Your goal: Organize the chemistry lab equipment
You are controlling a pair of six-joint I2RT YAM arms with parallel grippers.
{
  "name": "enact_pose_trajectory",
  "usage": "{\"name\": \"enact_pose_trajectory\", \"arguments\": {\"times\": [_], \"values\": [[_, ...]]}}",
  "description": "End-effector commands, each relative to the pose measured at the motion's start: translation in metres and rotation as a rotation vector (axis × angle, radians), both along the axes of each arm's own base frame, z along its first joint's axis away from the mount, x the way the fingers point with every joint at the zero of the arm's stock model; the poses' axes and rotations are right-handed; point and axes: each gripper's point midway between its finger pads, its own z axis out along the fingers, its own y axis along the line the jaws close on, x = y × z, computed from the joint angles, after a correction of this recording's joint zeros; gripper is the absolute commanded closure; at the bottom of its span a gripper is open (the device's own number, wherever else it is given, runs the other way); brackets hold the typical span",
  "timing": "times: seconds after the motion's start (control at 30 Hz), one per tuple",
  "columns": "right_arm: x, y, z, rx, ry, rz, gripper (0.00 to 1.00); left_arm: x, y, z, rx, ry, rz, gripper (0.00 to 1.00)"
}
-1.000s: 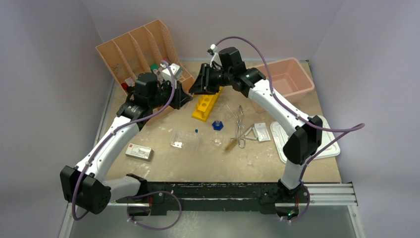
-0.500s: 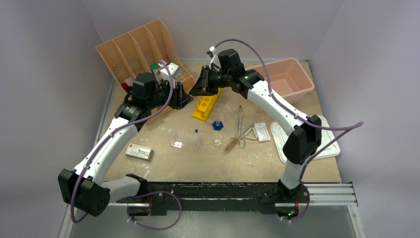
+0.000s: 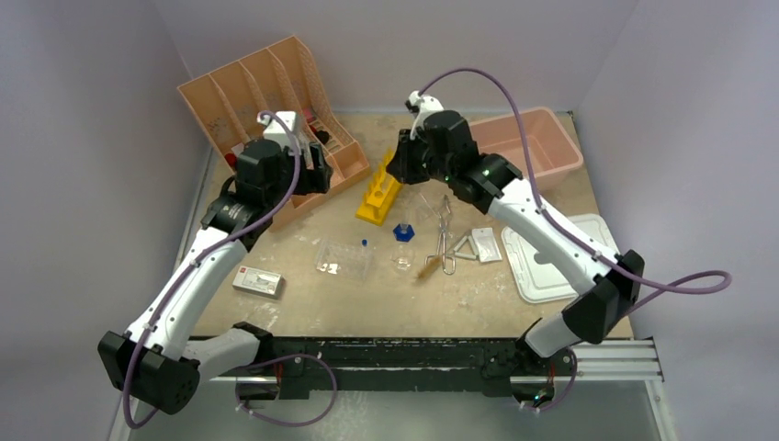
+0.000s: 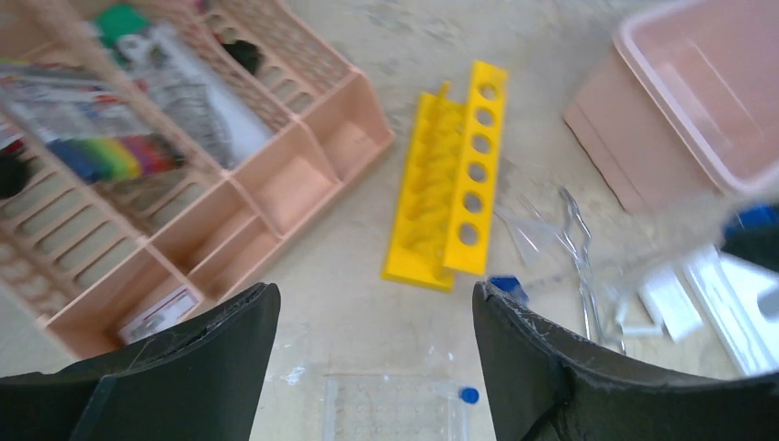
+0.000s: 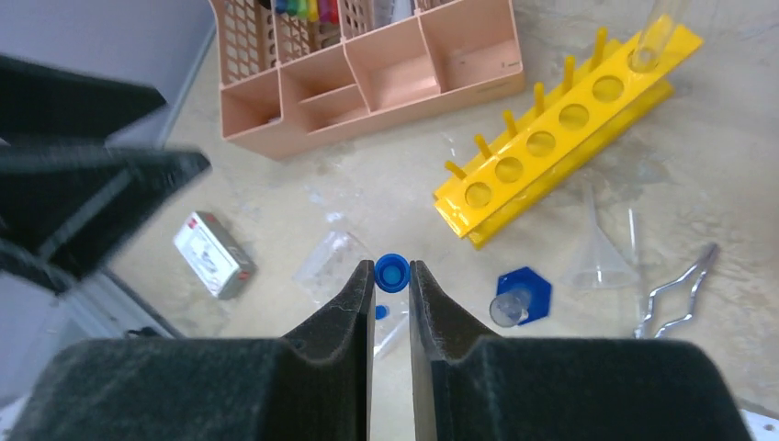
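Left claw (image 4: 372, 296) spread wide, right claw (image 5: 391, 267) pinching blue cap (image 5: 392, 276), yellow rack (image 5: 557, 130) lying near peach organizer (image 4: 303, 184)

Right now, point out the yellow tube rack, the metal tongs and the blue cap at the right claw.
yellow tube rack (image 4: 468, 186), left wrist view, on its holed top plate.
metal tongs (image 3: 444, 231), top view, mid-length of its arms.
blue cap (image 5: 392, 273), right wrist view, cap's top face.

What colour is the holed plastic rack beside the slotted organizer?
Yellow; the holed plastic rack shows best from the left wrist.
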Motion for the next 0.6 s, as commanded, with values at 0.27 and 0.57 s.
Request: {"name": "enact_pose_trajectory", "arguments": {"times": [0.27,0.57], "values": [[-0.088,0.043,-0.017,-0.205,-0.286,0.113,0.84,-0.012,0.078,-0.002,-0.132,0.047,0.555,0.24],[-0.125,0.085,-0.072,-0.282,-0.363,0.143,0.85,-0.042,0.071,-0.067,-0.175,0.212,0.542,0.26]]}}
